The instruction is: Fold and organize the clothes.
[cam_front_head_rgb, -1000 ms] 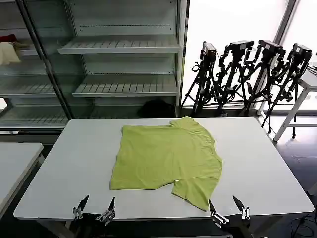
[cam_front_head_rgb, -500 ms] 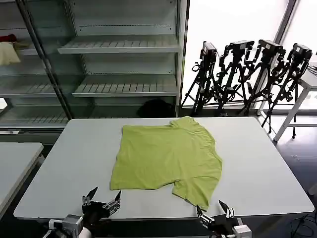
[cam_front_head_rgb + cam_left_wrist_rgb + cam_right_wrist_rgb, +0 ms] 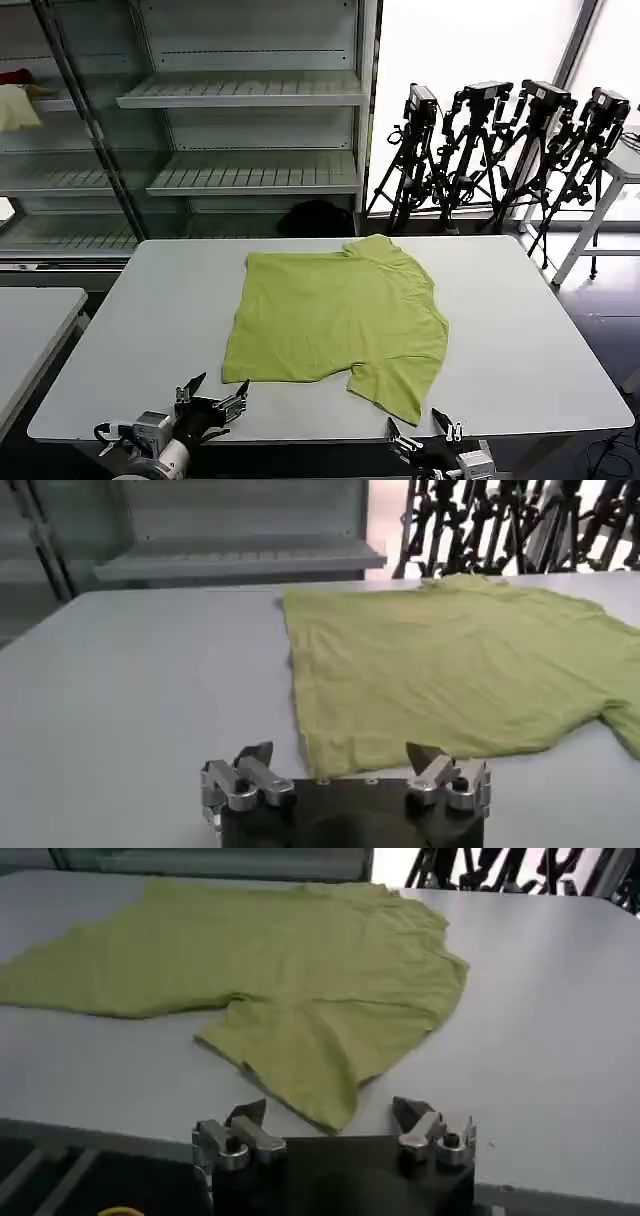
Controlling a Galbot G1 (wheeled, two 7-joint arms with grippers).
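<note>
- The table (image 3: 540, 330) before me is pale grey and spans most of the head view; its surface around the garment is bare.
- Behind the table stands a glass-fronted shelving unit (image 3: 240, 100) with slatted shelves. To its right is a row of black tripods (image 3: 500, 150) against a bright window.
- A second pale table (image 3: 30, 320) shows at my left edge, apart from the main one.
- The T-shirt (image 3: 335, 320) lies flat near the middle of the table, lime yellow-green, plain side up. It is folded partway: the left edge is straight, one short sleeve points toward my near right side, and the collar end lies at the right edge of the cloth.
- My left gripper (image 3: 213, 400) hovers at the near table edge, just short of the shirt's near left corner. Its jaws stand wide apart and hold nothing; the left wrist view shows both fingertips (image 3: 257, 755) clear of the cloth hem.
- My right gripper (image 3: 428, 437) sits at the near edge, just beside the tip of the sleeve. Its jaws are likewise spread and empty; in the right wrist view the sleeve point lies between the two fingertips (image 3: 250, 1113) without touching either.
</note>
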